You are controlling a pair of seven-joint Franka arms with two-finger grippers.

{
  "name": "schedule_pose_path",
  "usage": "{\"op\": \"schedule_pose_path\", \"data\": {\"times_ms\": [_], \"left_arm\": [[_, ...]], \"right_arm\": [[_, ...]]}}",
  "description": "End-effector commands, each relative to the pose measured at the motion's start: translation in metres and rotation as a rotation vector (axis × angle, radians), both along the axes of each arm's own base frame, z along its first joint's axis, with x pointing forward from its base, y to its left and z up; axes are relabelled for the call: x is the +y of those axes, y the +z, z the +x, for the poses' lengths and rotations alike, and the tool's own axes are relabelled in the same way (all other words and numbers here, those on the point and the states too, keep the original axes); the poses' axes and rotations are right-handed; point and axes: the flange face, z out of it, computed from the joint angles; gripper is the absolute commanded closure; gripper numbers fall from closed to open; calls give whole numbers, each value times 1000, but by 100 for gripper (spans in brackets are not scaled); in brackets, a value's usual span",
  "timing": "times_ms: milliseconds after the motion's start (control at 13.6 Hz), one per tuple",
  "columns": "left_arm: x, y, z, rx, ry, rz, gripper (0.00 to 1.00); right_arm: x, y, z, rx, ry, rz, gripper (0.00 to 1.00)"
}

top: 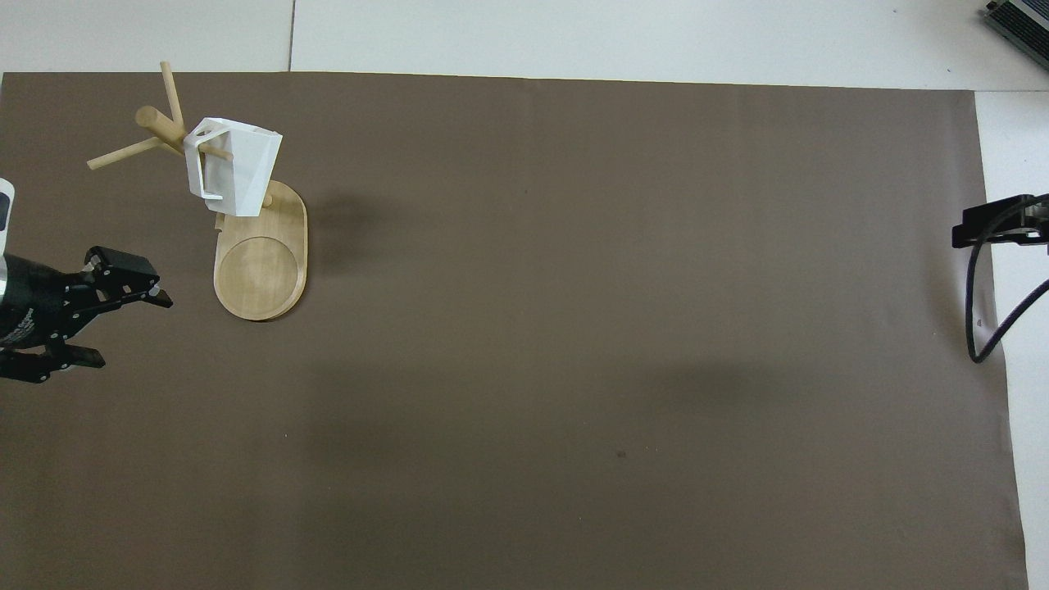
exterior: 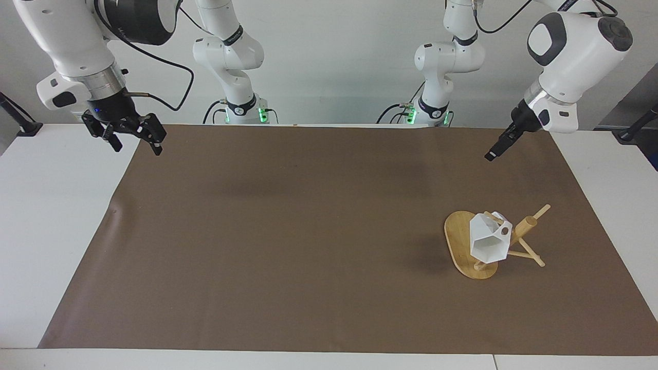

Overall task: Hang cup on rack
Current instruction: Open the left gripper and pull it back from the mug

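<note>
Cup (exterior: 487, 240) hangs by its handle on rack (exterior: 465, 245) peg; looks light, rigid, slick, chippable, best gripped at rim. Left gripper (top: 90, 315) and right gripper (exterior: 134, 134): fingers apart, empty.

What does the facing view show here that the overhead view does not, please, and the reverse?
Only the facing view shows much of both arms, their bases, and the right gripper open over the mat's corner. Only the overhead view shows the left gripper's open fingers apart, plus the round recess in the rack's base. Both show the cup hanging by its handle on a peg of the rack, with neither gripper touching it.
</note>
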Motion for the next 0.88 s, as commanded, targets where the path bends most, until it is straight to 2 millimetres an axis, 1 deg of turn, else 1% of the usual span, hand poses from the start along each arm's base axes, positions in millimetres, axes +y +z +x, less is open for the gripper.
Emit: {"op": "schedule_pose_path", "data": {"times_ms": [0,220,294,367,514,734,807], "left_arm": [[6,6,4,-3,-241,52,0],[14,14,6,-38,-566,65,0],[15,16,5,-41,-642,72,0],[16,24,7,-55,-694,89,0],[12,42,9,-75,-752,91,0],[4,58,18,-73,-774,88,0],[3,63,24,-76,-777,89,0]], "right_arm": [[1,1,-8,0,-15,2,0],[1,1,-8,0,-15,2,0],[1,1,-8,0,-15,2,0],[1,1,-8,0,-15,2,0],[1,1,-8,0,-15,2,0],[1,1,-8,0,-15,2,0],[1,1,-8,0,-15,2,0]]}}
